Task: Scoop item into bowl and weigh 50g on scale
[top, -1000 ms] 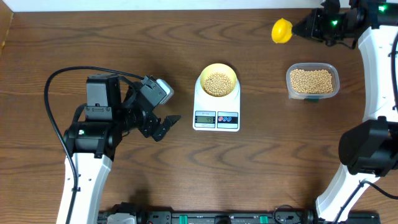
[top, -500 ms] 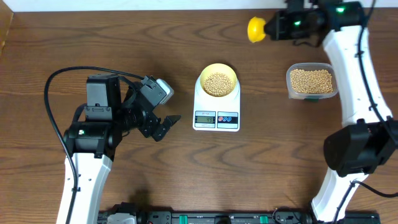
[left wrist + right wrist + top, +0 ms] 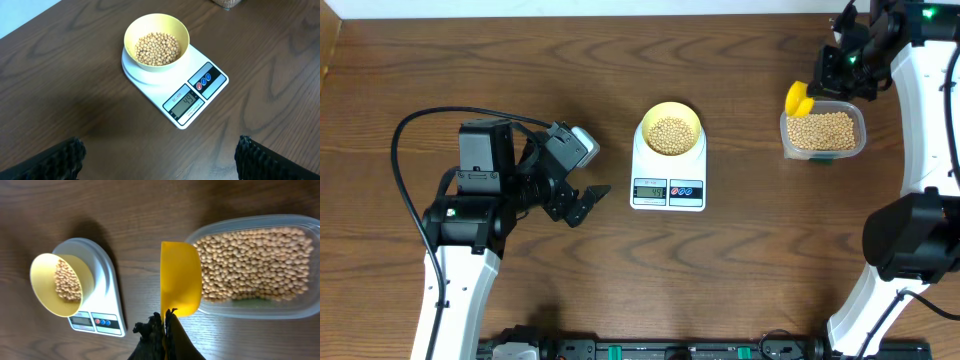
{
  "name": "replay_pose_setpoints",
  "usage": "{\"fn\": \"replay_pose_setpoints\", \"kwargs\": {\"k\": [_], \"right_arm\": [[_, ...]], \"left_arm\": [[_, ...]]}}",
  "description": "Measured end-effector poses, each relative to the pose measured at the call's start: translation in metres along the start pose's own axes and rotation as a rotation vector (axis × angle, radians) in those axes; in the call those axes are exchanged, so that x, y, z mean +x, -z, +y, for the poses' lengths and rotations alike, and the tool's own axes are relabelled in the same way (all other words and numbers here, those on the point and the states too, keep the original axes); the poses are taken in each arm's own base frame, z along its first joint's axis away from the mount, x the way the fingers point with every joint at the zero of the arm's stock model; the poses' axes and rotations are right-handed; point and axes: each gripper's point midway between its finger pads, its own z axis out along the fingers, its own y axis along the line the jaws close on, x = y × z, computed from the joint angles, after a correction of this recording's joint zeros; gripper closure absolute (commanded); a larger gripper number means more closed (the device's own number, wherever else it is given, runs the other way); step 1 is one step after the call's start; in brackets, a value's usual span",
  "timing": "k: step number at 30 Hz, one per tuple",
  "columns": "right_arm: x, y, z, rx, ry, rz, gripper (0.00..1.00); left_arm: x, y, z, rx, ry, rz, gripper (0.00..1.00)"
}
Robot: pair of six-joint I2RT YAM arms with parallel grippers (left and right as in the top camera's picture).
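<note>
- Right jaws: closed tight on the handle of the yellow scoop [image 3: 180,277]. The scoop's cup lies at the left end of the clear tub [image 3: 255,265] and overlaps its rim.
- Beans [image 3: 157,48]: one heap sits in the pale yellow-green bowl [image 3: 150,24], which stands on the platform of the white scale [image 3: 200,90]. More beans fill the tub, just beside the scoop.
- Left jaws: spread fully wide, holding nothing. They are over bare bench [image 3: 620,280] to the left of the scale and well apart from it.
- Right arm [image 3: 930,90]: stretched along the bench's right edge to the far corner, wrist turned in over the tub.
- Left arm [image 3: 470,210]: folded at the left side, wrist aimed toward the scale and bowl.
</note>
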Motion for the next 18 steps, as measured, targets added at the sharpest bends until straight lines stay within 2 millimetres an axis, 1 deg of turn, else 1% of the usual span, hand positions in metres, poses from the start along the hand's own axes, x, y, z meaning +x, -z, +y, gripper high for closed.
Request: {"fn": "replay_pose_setpoints", "kwargs": {"k": [7, 14, 18], "right_arm": [[0.014, 0.001, -0.011, 0.052, 0.009, 0.054, 0.99], [0.014, 0.002, -0.024, 0.127, 0.036, 0.055, 0.99], [0.014, -0.005, -0.029, 0.141, 0.051, 0.060, 0.99]], "left_arm": [[0.000, 0.000, 0.000, 0.000, 0.000, 0.000, 0.02], [0.000, 0.000, 0.000, 0.000, 0.000, 0.000, 0.02], [0.000, 0.000, 0.000, 0.000, 0.000, -0.001, 0.02]]}}
